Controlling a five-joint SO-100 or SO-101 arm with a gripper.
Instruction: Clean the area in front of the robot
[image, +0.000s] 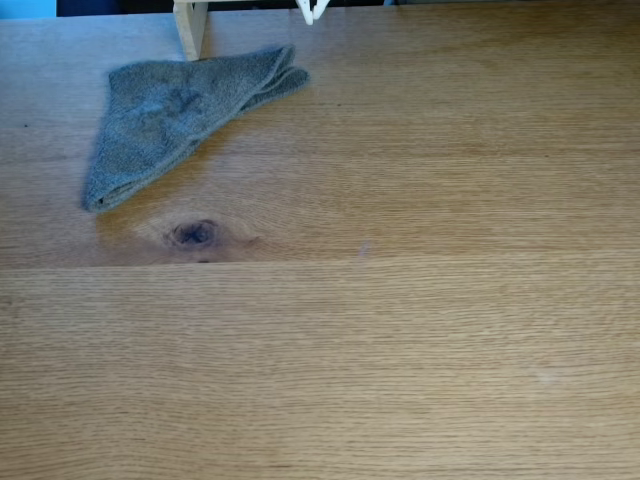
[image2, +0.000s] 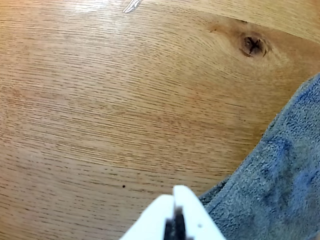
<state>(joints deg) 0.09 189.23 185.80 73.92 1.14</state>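
The area is a broad light-brown oak tabletop with a dark knot and a straight plank seam. A crumpled grey terry cloth lies at the far left of it in the fixed view. The robot's white gripper pokes in at the top edge there, just right of the cloth's tip. In the wrist view the gripper rises from the bottom edge, its two white fingers pressed together with nothing between them. The cloth lies right beside it, with the tabletop and the knot beyond.
A pale wooden post stands at the table's far edge, just behind the cloth. A tiny dark speck sits on the wood near the fingers in the wrist view.
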